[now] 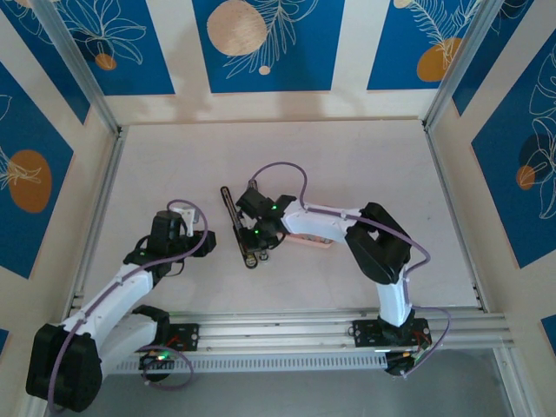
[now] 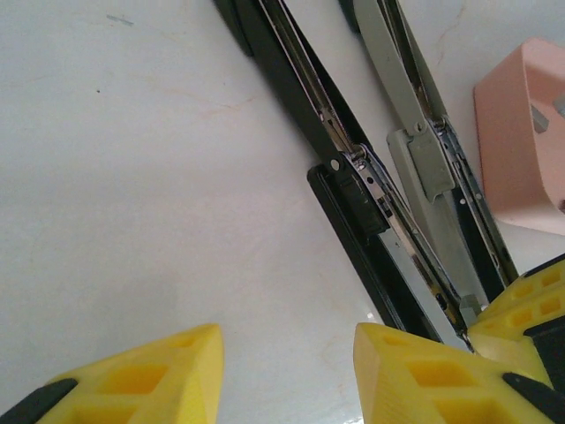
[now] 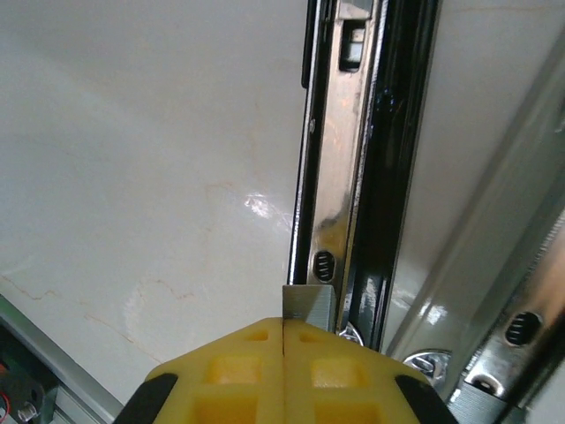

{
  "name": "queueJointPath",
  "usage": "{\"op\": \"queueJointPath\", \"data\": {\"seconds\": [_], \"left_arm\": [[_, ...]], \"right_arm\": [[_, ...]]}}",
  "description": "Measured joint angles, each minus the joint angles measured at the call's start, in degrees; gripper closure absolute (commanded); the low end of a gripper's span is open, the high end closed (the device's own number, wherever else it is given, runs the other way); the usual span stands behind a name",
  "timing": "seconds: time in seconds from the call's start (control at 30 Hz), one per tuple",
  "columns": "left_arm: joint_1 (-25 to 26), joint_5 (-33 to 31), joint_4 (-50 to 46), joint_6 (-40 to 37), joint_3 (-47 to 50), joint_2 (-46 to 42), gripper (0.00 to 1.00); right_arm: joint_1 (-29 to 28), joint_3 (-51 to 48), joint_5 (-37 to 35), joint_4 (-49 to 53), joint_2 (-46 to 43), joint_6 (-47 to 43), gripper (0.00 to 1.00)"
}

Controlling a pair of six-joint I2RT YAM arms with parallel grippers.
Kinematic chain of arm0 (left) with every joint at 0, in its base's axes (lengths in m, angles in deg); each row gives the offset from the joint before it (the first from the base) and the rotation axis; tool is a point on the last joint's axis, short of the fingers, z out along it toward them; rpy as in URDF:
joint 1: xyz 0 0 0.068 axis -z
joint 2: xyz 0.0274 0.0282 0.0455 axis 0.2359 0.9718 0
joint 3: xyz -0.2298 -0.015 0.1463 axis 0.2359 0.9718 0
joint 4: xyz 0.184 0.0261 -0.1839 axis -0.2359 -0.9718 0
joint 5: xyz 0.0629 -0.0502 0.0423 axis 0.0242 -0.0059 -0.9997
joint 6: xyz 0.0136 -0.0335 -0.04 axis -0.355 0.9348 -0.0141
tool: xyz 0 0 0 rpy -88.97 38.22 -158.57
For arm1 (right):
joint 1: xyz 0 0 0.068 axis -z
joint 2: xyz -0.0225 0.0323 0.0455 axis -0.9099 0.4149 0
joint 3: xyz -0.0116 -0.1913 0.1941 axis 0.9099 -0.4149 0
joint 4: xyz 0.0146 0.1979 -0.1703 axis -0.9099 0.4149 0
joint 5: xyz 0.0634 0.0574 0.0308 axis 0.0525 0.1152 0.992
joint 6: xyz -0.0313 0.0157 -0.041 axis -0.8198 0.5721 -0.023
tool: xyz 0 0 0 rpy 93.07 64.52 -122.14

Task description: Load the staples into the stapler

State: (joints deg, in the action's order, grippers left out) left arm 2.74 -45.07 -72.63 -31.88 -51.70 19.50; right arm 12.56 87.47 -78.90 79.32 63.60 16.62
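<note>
Pale worktop (image 3: pixel 132 159) at left; right gripper (image 3: pixel 282 325), pinching staples (image 3: pixel 309 305) (left gripper (image 2: pixel 287 343) spread), should square them over the stapler (image 3: pixel 340 177) at centre.

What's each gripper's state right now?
Left gripper: open, holding nothing.
Right gripper: closed on a small grey metallic staple strip.

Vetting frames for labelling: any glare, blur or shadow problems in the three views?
Right wrist: strong glare on the stapler's metal channel, a bright spot on the table, staple strip at the right gripper's tips legible. Left wrist: left gripper's fingertips soft, stapler sharp. Top external: even light, soft shadows beside the arms, stapler tiny.
</note>
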Motion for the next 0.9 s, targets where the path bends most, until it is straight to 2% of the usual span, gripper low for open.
{"op": "queueJointPath", "data": {"seconds": [0.5, 0.7, 0.9], "left_arm": [[0.0, 3.9, 6.4, -3.7, 2.4, -4.5, 0.56], [0.0, 7.1, 12.1, -9.2, 2.3, -8.1, 0.53], [0.0, 11.5, 13.9, -17.2, -1.2, -10.1, 0.50]], "right_arm": [[2.8, -10.8, 7.8, -16.8, -8.6, 1.8, 0.99], [4.5, -15.8, 11.3, -25.1, -15.4, 1.8, 1.00], [7.3, -17.9, 16.4, -32.3, -19.5, 1.8, 1.00]]}}
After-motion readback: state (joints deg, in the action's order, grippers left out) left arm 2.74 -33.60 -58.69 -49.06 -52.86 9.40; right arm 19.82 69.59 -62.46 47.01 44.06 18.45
